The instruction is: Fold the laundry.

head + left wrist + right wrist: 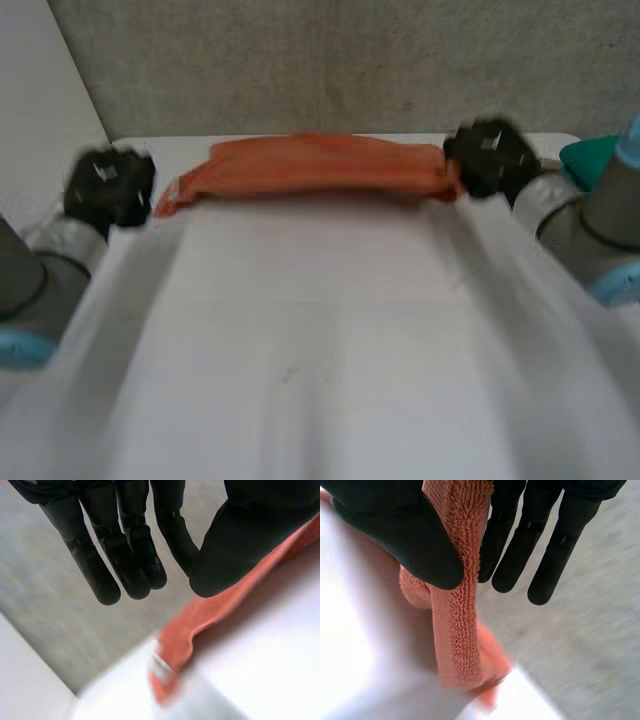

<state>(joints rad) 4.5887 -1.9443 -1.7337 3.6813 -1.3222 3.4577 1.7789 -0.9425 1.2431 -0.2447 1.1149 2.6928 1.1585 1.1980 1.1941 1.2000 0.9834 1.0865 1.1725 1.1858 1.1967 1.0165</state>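
An orange towel (310,165) swings through the air over the far part of the table. My right hand (490,155) is at its right end. There the thumb (405,535) presses the towel (457,605) against straight fingers (520,545), so the end is pinched and hangs below them. My left hand (110,185) is just off the towel's left end. Its fingers (125,555) are straight with the thumb (235,545) closed against them. I see no cloth between them. The towel (200,625) runs past behind the thumb, and its corner is in the air beyond the fingertips.
The white table (320,350) stretches from the towel toward me, between my two arms. Something teal (588,155) sits at the far right corner behind my right arm. Grey floor lies beyond the table's far edge.
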